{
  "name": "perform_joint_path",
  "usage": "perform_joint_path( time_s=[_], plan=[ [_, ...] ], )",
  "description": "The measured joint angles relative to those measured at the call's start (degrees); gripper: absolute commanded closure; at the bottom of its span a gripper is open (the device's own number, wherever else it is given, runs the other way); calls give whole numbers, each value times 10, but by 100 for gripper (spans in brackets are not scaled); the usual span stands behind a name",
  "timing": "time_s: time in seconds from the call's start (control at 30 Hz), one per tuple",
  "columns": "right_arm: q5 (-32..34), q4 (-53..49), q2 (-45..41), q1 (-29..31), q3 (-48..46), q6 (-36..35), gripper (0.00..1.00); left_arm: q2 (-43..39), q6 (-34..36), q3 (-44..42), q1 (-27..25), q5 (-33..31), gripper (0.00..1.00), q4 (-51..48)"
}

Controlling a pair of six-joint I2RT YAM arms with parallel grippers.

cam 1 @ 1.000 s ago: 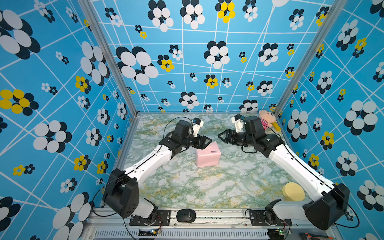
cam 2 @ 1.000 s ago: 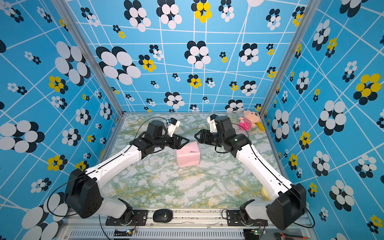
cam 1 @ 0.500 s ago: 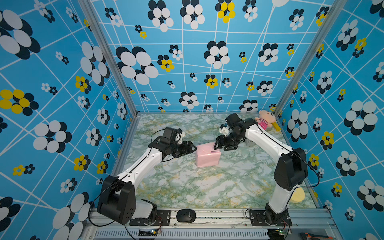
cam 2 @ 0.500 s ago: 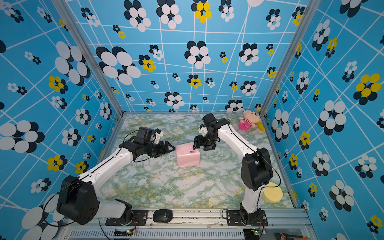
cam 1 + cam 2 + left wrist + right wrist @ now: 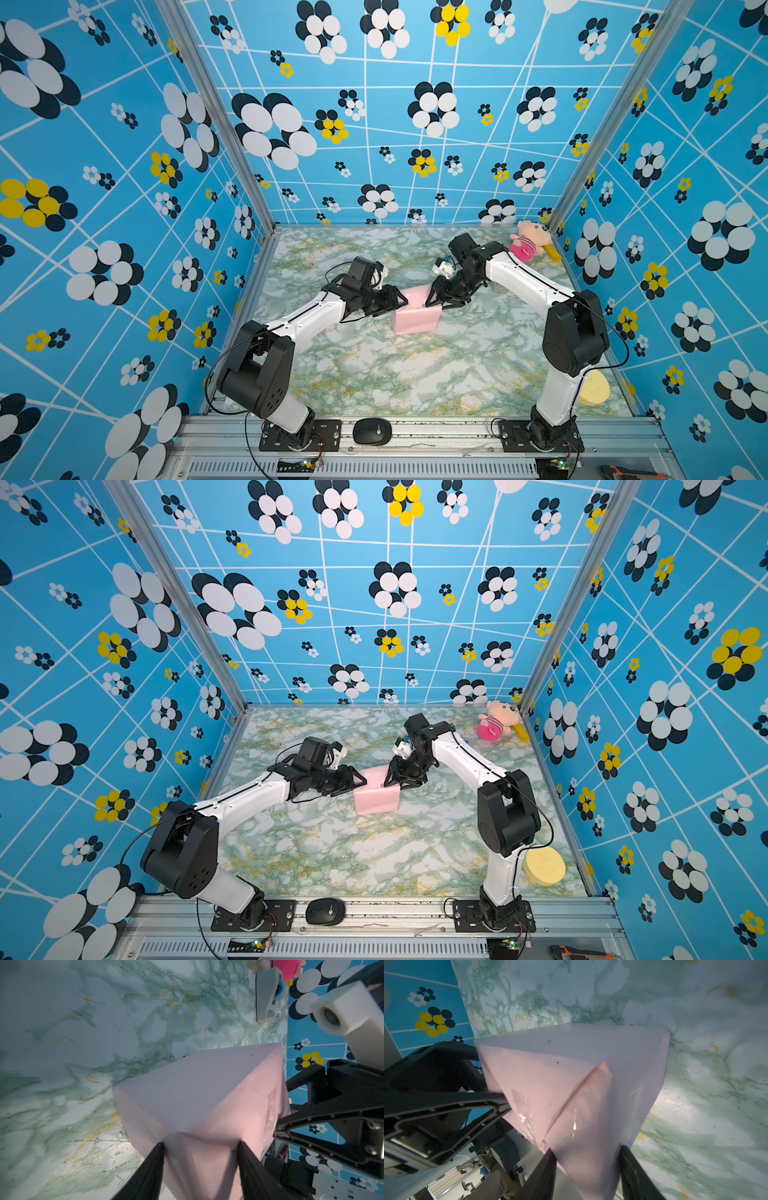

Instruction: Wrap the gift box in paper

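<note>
The worktop (image 5: 415, 374) was covered in a green-and-white marble pattern veined with yellow. It was enclosed on three sides by blue walls (image 5: 374, 124) printed with white lines and black, white and yellow flowers. Aluminium posts (image 5: 216, 116) were set at its far corners, and a metal rail (image 5: 449, 430) along its near edge.

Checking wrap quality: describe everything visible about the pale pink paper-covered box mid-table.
The pale pink paper-covered box, squarish, rests on the green marbled table, fully covered; no cardboard shows. Matte paper, sharp edges, a diagonal folded flap and glossy tape-like patches on one face. The left gripper and right gripper pinch opposite ends.
</note>
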Motion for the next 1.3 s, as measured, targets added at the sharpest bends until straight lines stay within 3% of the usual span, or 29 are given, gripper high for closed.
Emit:
perform_joint_path(
  time_s=[0.2,0.43,0.7,0.77,0.83,0.9,0.93,1.03,1.17,1.2,1.3],
  plan=[
    [18,38,-26,0,-24,17,65,3,14,17,-18,-57,54,7],
    [103,134,-102,24,-108,15,67,11,79,29,-56,-143,53,39],
    [173,306,-288,87,-355,24,65,-111,152,-156,-146,-235,51,188],
    [181,354,-325,103,-416,35,51,-142,162,-210,-173,-249,44,210],
    [187,397,-355,118,-468,49,44,-163,169,-246,-203,-256,32,212],
    [196,424,-394,129,-512,63,39,-187,169,-273,-226,-262,6,205],
    [207,431,-421,132,-530,70,38,-205,168,-285,-232,-268,1,199],
    [256,424,-521,132,-557,79,31,-288,165,-301,-236,-305,1,163],
    [363,415,-630,124,-551,55,10,-415,187,-297,-226,-408,1,144],
    [396,417,-645,111,-549,42,1,-435,201,-296,-212,-438,1,147],
    [455,452,-641,35,-555,-2,1,-450,253,-302,-123,-509,1,187]
  ],
)
